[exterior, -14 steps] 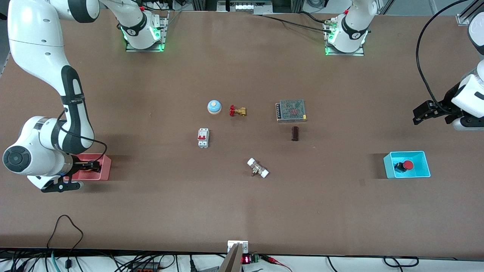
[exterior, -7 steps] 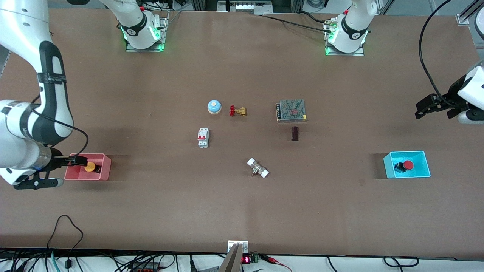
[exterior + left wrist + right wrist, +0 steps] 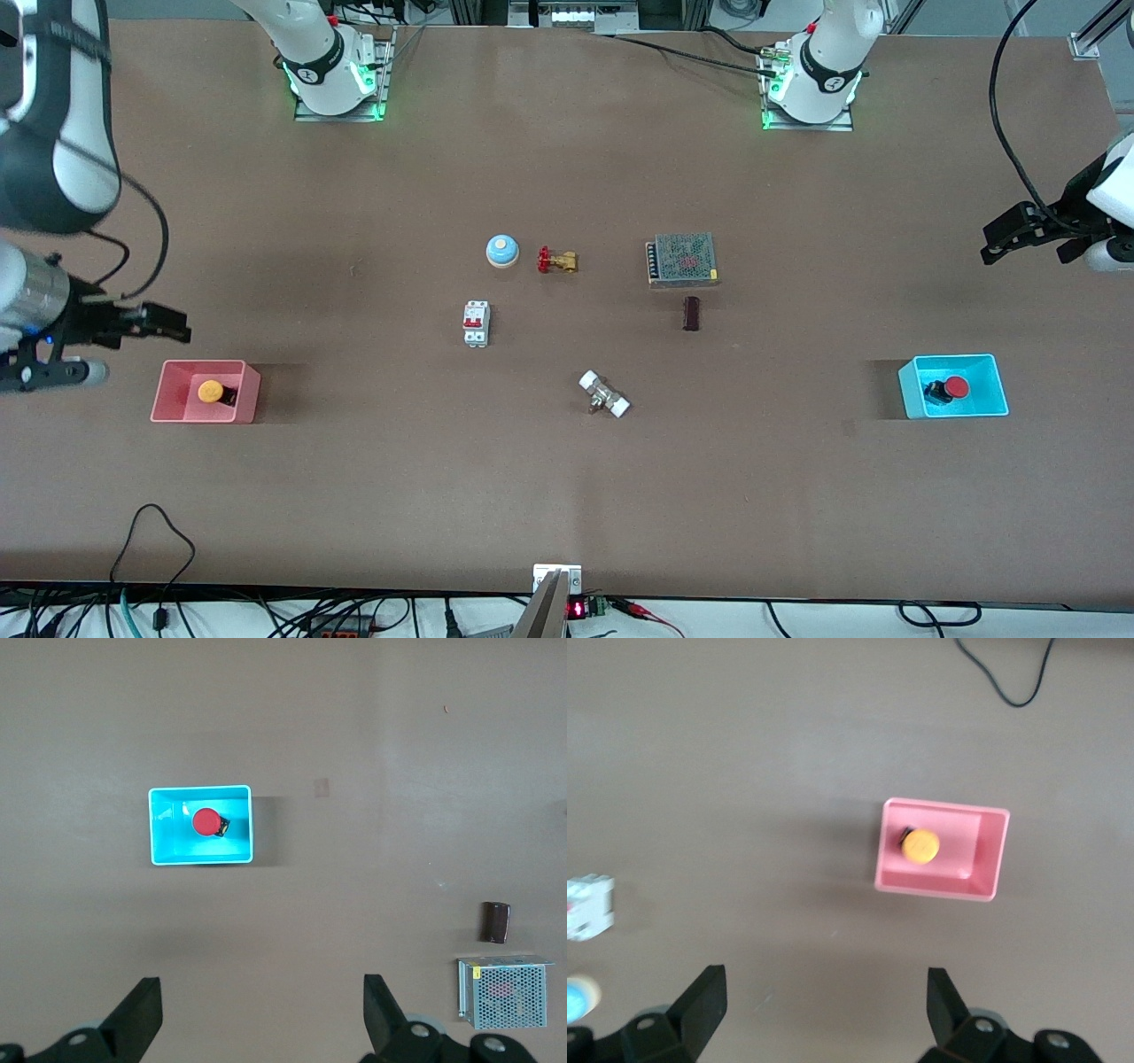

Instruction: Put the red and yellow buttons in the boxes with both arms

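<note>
The yellow button (image 3: 211, 391) is seen in the pink box (image 3: 247, 391) near the right arm's table edge, the red button (image 3: 955, 387) in the cyan box (image 3: 994, 386) near the left arm's edge, with the right gripper (image 3: 173, 324) and the left gripper (image 3: 999, 245) both spread wide and held empty above the tabletop.

Readable markings: almost none

Only a small red lit readout (image 3: 577, 609) on a device at the worktop's edge nearest the front camera shows; its digits are too small to read, and nothing else carries legible lettering.
</note>
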